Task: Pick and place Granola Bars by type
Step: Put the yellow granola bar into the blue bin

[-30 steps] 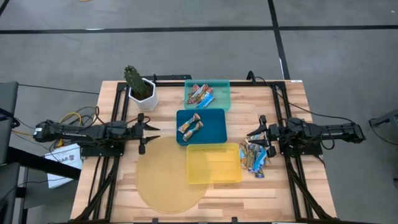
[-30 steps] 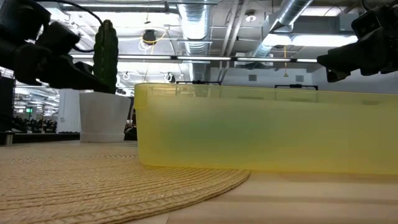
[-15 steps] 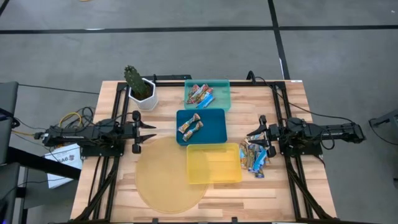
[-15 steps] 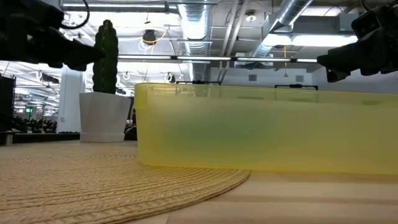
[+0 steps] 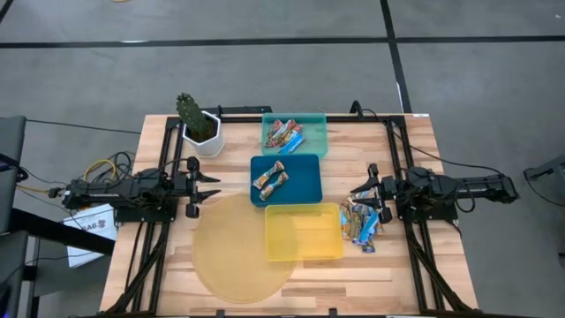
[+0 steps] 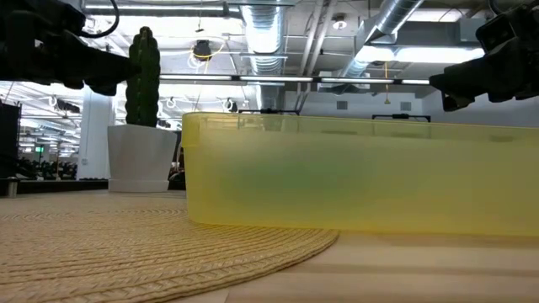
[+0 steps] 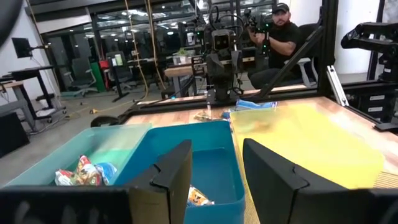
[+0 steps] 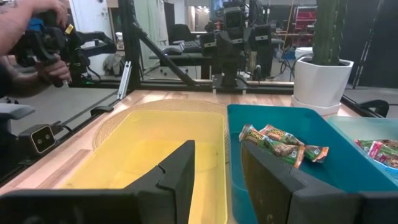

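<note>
Granola Bars (image 5: 363,222) beside yellow tray (image 5: 303,231), cactus (image 5: 190,112) apart

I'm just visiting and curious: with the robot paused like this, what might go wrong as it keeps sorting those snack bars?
1. The unsorted granola bars lie heaped and overlapping beside the yellow tray, right under the open right gripper; it might pinch two at once or nudge one toward the table edge.
2. The teal tray, blue tray and yellow tray sit close together, so a bar released slightly off could land with the wrong type.

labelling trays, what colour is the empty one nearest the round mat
Yellow: the empty tray overlaps the woven mat; clearest in the high view.
</note>
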Motion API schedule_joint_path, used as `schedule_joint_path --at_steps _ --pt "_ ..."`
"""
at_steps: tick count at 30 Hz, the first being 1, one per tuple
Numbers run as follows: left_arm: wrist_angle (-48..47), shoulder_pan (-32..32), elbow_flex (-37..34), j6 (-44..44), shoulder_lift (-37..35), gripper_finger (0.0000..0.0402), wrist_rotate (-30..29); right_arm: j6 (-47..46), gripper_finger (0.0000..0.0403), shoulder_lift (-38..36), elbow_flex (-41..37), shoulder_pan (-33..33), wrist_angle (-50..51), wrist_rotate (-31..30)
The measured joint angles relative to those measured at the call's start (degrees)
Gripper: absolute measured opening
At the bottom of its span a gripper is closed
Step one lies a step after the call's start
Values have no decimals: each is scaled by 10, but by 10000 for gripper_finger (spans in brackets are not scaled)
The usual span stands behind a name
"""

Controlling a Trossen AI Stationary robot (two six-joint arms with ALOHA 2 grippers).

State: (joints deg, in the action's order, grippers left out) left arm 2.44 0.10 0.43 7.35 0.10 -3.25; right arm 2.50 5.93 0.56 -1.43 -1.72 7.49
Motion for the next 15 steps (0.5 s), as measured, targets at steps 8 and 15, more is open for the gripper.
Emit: schedule_joint_path --at_steps 8,15 --pt "0 0 0 2 3 137 0 0 124 0 0 0 0 0" --pt "0 0 0 -2 3 137 0 0 124 0 0 0 0 0"
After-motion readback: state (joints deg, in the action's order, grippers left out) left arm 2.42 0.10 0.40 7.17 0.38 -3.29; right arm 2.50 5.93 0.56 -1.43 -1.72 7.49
